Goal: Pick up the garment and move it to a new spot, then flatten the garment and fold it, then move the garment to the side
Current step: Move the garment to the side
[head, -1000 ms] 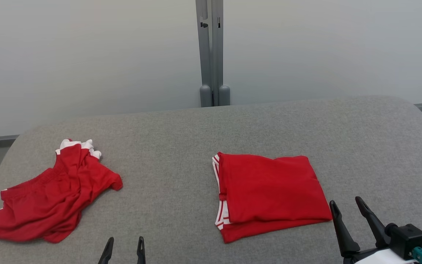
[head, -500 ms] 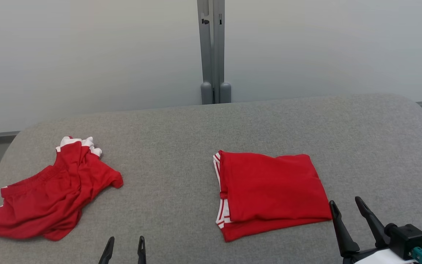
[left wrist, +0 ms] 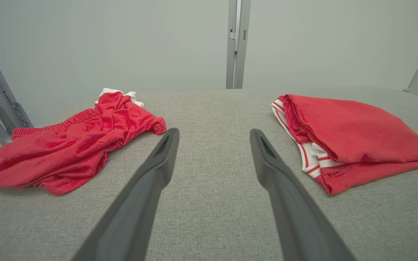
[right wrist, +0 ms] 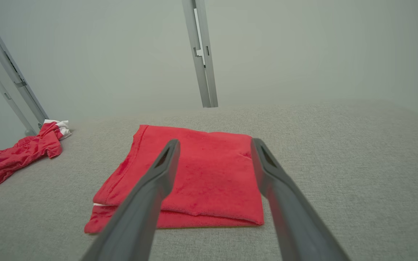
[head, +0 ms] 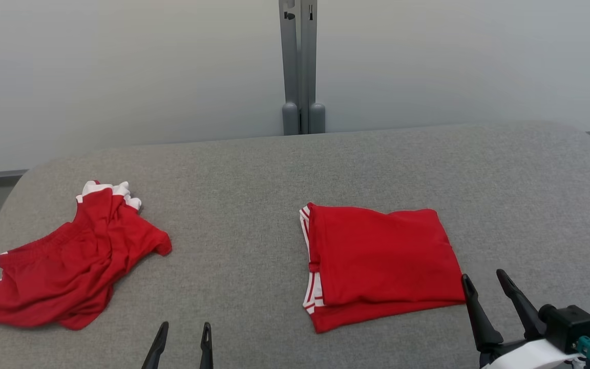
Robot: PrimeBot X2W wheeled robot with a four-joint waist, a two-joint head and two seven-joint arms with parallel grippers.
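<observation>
Two red garments: both lie on the gray table (head: 254, 169).
Folded garment (head: 382, 266): right side, flat and neat, so it looks done.
Crumpled garment (head: 75, 266): left side, in a heap, maybe next to pick.
Left gripper (head: 185, 325): near, fingers wide, holding nothing.
Right gripper (head: 483, 274): near right, just beside the neat pile's corner, fingers wide, empty.

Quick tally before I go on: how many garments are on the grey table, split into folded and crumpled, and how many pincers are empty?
folded red garment: 1
crumpled red garment: 1
open, empty pincers: 2, the left pincer and the right pincer
Total: 4
</observation>
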